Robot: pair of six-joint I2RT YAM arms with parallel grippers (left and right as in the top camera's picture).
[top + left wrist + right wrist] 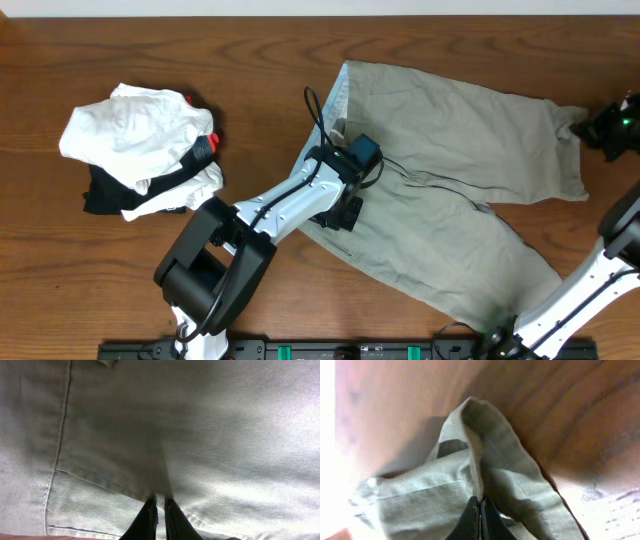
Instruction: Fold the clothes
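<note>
Nearest the robot's base: one leg of the shorts [450, 150] runs down toward the near edge of the counter [250, 60], flat-ish w/ a few creases.

Mid-counter: left arm [290, 205] reaches onto the shorts' left side. Left jaws are clenched almost tip to tip on a small ridge of khaki cloth. Prob. a thin pinch is held, tho the wrist view is too tight to be sure.

Far right: right jaws are clamped on the hem corner [570, 125] of the other leg, cloth bunched into a peak at the tips.

Far left, well apart: pile of white & black garments [140, 150], not part of this job.

Progress: early. Shorts lie spread open across the counter's right half, no fold made yet. Both grips look set. Left to do: bring one half over the other, fold again, flatten.
</note>
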